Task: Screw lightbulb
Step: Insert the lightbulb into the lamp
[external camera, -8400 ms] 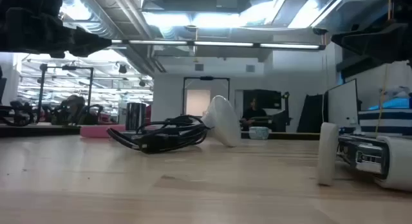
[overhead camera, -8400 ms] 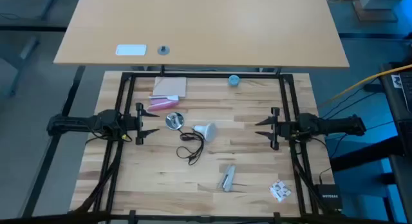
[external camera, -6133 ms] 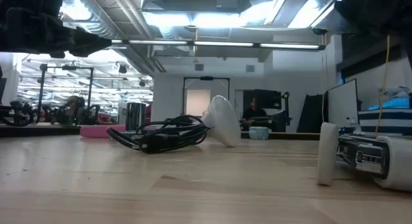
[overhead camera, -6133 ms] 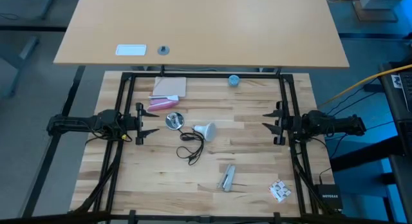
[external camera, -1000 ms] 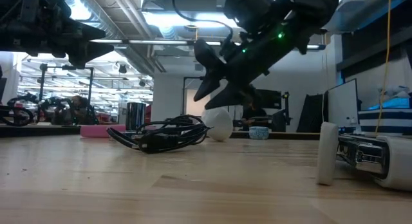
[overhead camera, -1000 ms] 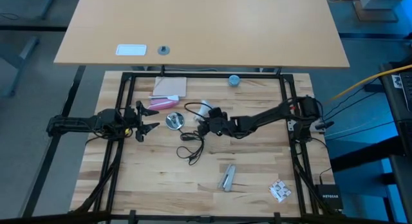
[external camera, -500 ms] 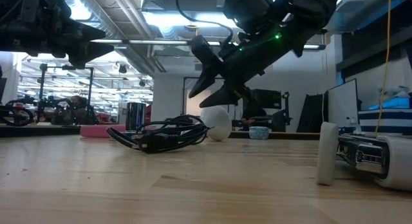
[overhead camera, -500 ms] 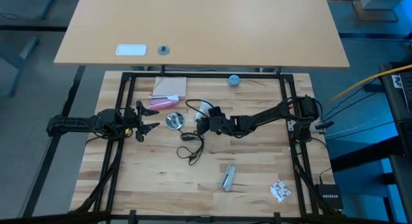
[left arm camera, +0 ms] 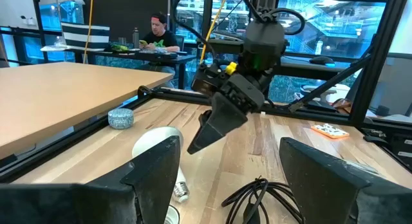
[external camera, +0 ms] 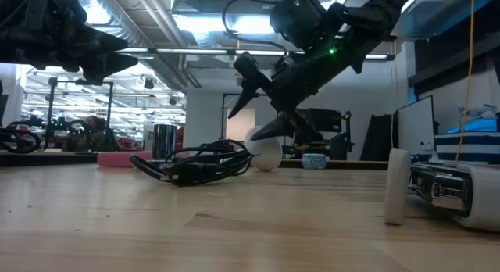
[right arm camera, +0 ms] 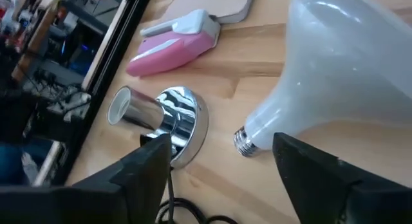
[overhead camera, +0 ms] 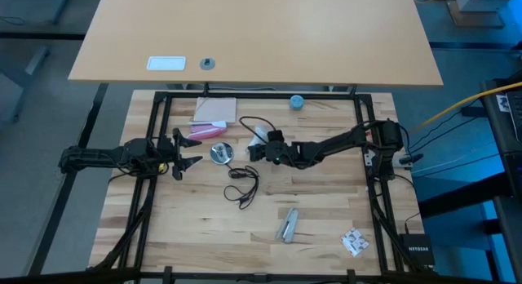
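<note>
The white lightbulb [right arm camera: 335, 76] lies on its side on the table, its threaded base [right arm camera: 242, 141] pointing at the shiny silver socket [right arm camera: 166, 120]. In the high view the lightbulb [overhead camera: 258, 135] is just right of the socket [overhead camera: 220, 153]. My right gripper [overhead camera: 263, 148] reaches in from the right, slanting down, and is open. In its wrist view its fingers [right arm camera: 154, 161] stand on either side of the lightbulb's narrow end. A black cord [overhead camera: 243, 186] lies near it. My left gripper [overhead camera: 189, 154] waits open at the left. My right gripper hangs right over the lightbulb's dome [external camera: 266, 151] in the low view, its lower finger [external camera: 264, 131] close above it. Whether that finger touches the lightbulb I cannot tell. The lightbulb lies on the table.
A pink object [overhead camera: 204, 130] and a beige pad [overhead camera: 214, 111] lie at the far left. A blue cap [overhead camera: 296, 101] sits at the far edge. A metal piece [overhead camera: 288, 225] and a small packet [overhead camera: 353, 241] lie near the front. Black frame rails [overhead camera: 155, 137] run along both sides.
My right gripper has rolled about its own axis and opened its fingers wider, moving far left and down toward the lightbulb. The lightbulb has stayed lying on the table.
</note>
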